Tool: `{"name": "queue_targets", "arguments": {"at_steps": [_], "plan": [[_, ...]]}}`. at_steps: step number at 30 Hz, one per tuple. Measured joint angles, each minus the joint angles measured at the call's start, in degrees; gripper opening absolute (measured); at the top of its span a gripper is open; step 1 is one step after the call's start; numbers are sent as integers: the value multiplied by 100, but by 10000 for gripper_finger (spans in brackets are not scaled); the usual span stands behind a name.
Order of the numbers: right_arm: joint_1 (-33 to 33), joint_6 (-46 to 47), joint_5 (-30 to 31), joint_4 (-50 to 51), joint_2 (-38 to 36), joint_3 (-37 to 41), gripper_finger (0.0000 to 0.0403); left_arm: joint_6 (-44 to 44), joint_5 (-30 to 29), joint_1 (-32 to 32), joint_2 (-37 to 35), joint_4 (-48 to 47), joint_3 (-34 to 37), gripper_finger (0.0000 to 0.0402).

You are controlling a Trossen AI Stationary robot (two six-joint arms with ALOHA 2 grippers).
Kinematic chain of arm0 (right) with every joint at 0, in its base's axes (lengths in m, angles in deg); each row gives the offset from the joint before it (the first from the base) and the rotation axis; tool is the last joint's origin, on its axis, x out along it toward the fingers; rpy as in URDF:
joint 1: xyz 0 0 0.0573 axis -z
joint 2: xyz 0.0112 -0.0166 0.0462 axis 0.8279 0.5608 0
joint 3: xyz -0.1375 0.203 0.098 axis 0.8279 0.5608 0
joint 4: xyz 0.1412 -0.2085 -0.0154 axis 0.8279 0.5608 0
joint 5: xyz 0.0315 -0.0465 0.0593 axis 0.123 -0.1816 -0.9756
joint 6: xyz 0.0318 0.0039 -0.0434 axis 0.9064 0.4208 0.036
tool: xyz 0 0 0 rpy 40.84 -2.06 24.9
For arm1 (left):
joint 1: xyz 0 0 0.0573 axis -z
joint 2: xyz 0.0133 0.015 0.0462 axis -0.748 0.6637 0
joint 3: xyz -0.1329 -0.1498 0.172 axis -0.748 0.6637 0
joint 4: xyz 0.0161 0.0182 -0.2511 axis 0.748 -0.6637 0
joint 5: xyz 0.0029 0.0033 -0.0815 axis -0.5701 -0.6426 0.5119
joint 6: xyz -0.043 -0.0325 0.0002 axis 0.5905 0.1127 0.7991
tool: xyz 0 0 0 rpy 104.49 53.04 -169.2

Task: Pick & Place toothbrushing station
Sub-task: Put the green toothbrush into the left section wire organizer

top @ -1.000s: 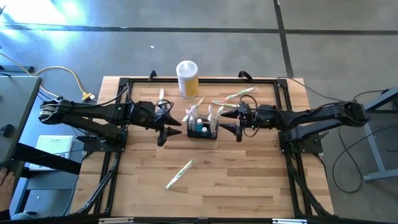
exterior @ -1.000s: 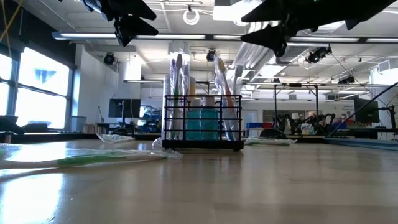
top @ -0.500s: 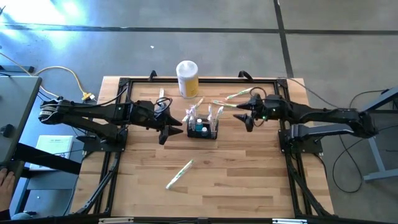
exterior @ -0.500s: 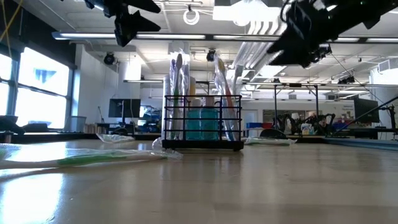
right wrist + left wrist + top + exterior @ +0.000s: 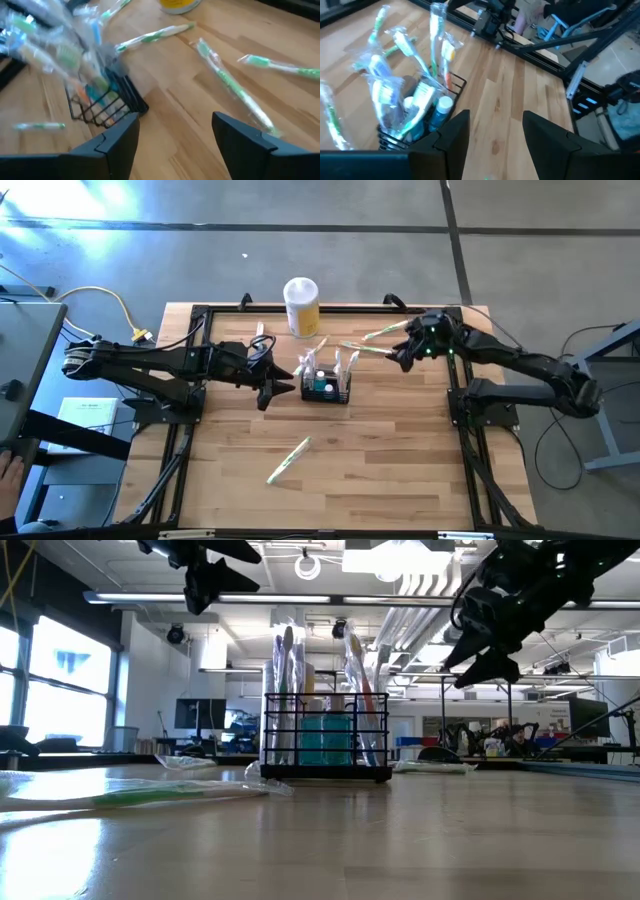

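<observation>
The toothbrushing station, a small black wire-mesh basket [image 5: 326, 388], stands on its base at mid table and holds wrapped toothbrushes and a teal bottle; it shows in the low view [image 5: 325, 745] and both wrist views [image 5: 415, 107] [image 5: 107, 100]. My left gripper [image 5: 278, 392] hovers open and empty just left of the basket, above the table. My right gripper [image 5: 398, 356] is open and empty, raised to the right of the basket near the far right.
A tall yellow-and-white canister [image 5: 302, 306] stands at the far edge. Wrapped toothbrushes lie loose: one near the front [image 5: 288, 459], several behind and right of the basket [image 5: 385, 332] [image 5: 232, 90]. A black frame rail [image 5: 320, 310] borders the table.
My right gripper has drawn back from beside the basket toward the table's right and far edge, staying above the table. My left gripper has kept still. The basket has not moved.
</observation>
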Motion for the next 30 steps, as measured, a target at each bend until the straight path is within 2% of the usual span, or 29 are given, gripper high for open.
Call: {"name": "queue_targets", "arguments": {"at_steps": [7,10,16,20,23,30], "plan": [[462,-788,-240,423,695,-740,223,0,-658,-2,2,-2,0,180],[731,-962,-201,847,1086,-1066,220,-25,-728,-2,2,-4,0,180],[1092,-1227,-164,1451,1937,-1376,226,-546,-465,-2,2,-91,0,180],[1155,-1225,113,1453,2273,-1383,235,-566,-400,-13,-5,-137,0,180],[1146,-1193,348,1437,2398,-1383,245,-697,-291,-214,-126,-178,0,180],[1150,-1234,372,1272,2429,-1383,254,-717,70,-633,-184,-498,0,180]]}}
